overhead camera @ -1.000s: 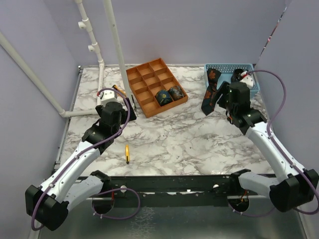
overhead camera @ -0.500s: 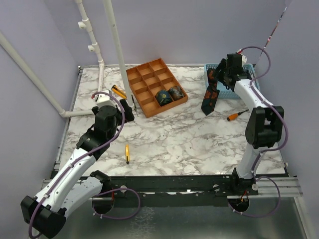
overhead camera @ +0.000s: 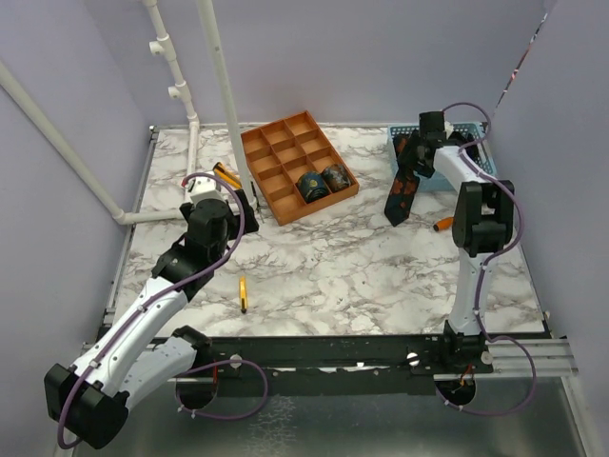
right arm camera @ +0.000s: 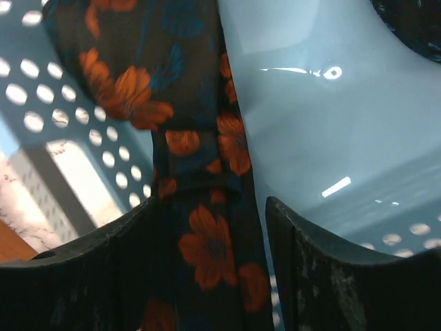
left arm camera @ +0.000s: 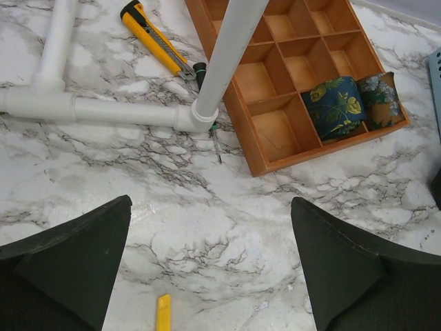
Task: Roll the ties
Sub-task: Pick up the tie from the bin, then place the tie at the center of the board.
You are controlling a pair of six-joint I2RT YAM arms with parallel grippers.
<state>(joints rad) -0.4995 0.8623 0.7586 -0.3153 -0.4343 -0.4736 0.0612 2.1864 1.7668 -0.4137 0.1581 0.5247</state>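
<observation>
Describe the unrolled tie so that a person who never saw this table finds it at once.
Find the blue perforated basket at the marble table's far right corner. The tie hangs over its rim on the orange tray's side, down onto the table. Unlike the two coiled ties in that tray, it is a long strip, dark with orange-red flowers.

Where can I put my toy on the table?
Biggest bare patch: the marble middle, between the wooden tray, the draped tie and the small yellow tool. Also the near right, in front of the orange screwdriver. Crowded: by the blue basket and the pipe foot.
</observation>
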